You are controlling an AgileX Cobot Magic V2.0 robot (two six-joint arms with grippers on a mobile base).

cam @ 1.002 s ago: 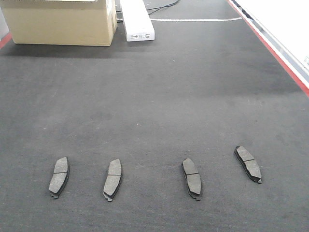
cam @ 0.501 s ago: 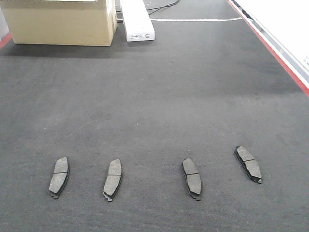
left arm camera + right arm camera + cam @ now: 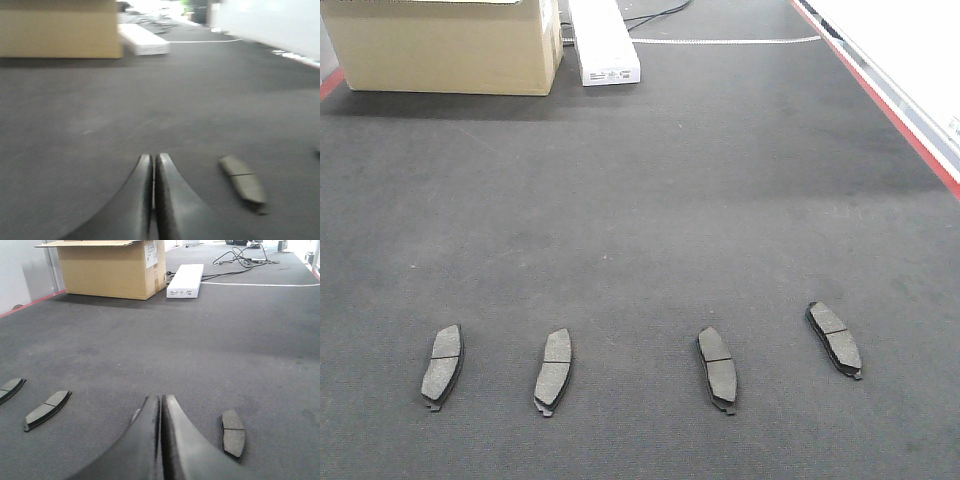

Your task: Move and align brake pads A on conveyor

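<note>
- 4 pads lie flat on the conveyor [image 3: 650, 220] in a loose row near the front edge of the front view, none touching another: far-left pad [image 3: 443, 365], second pad [image 3: 554, 370], third pad [image 3: 718, 368] and far-right pad [image 3: 835, 338].
- The far-right pad sits a little farther back than the other 3 and is angled differently.
- A cardboard box [image 3: 445, 45] and a white case [image 3: 603, 42] stand at the belt's far end, well apart from the pads; a red strip [image 3: 880, 100] edges the belt on the right.
- Left gripper [image 3: 153, 172]: jaws pressed together, holding nothing, low over the belt, 1 pad just to its right in a blurred wrist view.
- Right gripper [image 3: 161, 412]: jaws closed and empty, with pads to either side of it in its wrist view.
</note>
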